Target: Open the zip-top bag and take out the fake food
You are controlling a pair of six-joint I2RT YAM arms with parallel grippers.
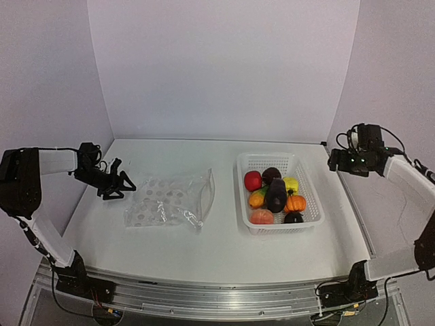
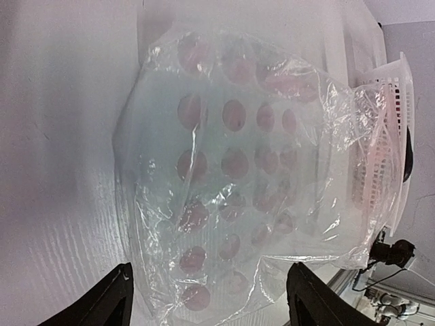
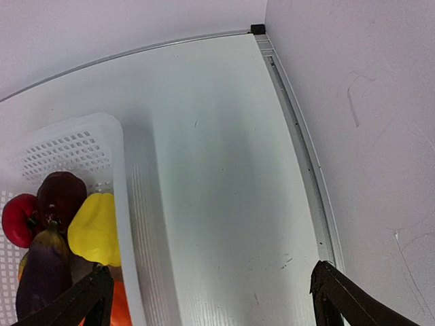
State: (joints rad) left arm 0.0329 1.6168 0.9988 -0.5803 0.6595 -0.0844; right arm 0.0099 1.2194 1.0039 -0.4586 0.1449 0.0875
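The zip-top bag [image 1: 170,200] lies on the table [image 1: 204,251], and the fake food [image 1: 275,193] sits in the basket [image 1: 266,161]
The clear, crinkly bag is left of the middle. The left gripper [image 1: 127,183] hangs just beside its left edge, not touching it, jaws wide apart with nothing in them. The white basket is to the right of the bag, apart from it. The right gripper [image 3: 217,302] is up by the right wall, past the basket, jaws spread wide and holding nothing
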